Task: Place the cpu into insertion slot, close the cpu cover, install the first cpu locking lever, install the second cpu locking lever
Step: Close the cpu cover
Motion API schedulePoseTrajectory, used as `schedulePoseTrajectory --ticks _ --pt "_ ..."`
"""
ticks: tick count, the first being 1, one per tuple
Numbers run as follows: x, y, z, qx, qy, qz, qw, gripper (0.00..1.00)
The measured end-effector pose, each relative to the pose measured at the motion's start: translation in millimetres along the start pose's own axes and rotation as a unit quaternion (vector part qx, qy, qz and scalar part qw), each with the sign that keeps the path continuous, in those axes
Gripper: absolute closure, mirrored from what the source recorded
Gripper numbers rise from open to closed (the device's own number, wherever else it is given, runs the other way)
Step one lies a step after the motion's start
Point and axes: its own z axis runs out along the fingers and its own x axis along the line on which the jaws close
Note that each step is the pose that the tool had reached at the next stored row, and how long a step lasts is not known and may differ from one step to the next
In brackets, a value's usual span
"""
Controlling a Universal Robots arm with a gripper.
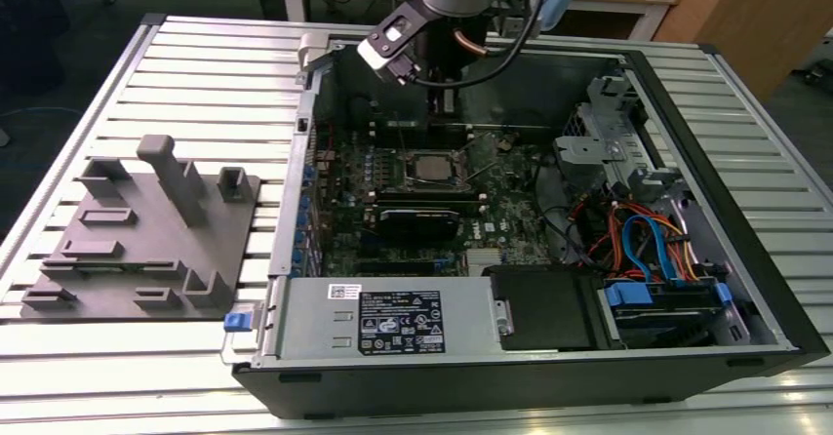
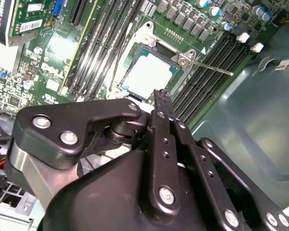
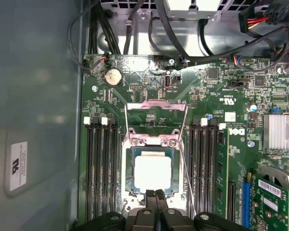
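- The gripper [image 3: 155, 195] is closed, its fingertips pressed together with nothing between them, and it hangs over one edge of the chip [image 3: 152, 173].
- The chip lies flat in the socket [image 3: 126, 166] on the green board [image 3: 101, 96], inside the open computer case [image 1: 521, 362].
- The case takes up the half of the bench [image 1: 195, 64] at the exterior view's right.
- The cover [image 3: 156, 105] stands tipped up off the chip, beside the socket.
- A thin lever [image 3: 187, 178] runs along one side of the socket.
- A grey tray [image 1: 143, 250] lies by the bench edge at the exterior view's left.
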Motion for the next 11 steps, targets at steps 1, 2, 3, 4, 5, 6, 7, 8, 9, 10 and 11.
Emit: schedulePoseTrajectory --ticks 1,2,3,4,5,6,7,8,9,10,11 --pt "0.0 0.0 -1.3 0.0000 -0.0001 0.000 1.00000 0.90" --pt "0.0 0.0 -2.6 0.0000 -0.0001 0.000 1.00000 0.90" --pt "0.0 0.0 -3.7 0.0000 -0.0001 0.000 1.00000 0.90" --pt "0.1 0.0 -4.7 0.0000 -0.0001 0.000 1.00000 0.90" --pt "0.1 0.0 -5.4 0.0000 -0.0001 0.000 1.00000 0.90" --pt "0.1 0.0 -5.4 0.0000 0.0000 0.000 1.00000 0.90" --pt "0.1 0.0 -5.6 0.0000 -0.0001 0.000 1.00000 0.90" --pt "0.1 0.0 -5.8 0.0000 -0.0001 0.000 1.00000 0.90" --pt "0.1 0.1 -5.8 0.0000 -0.0001 0.000 1.00000 0.90" --pt "0.1 0.3 -5.8 0.0000 -0.0001 0.000 1.00000 0.90" --pt "0.1 0.7 -5.9 0.0001 -0.0002 0.000 1.00000 0.90"
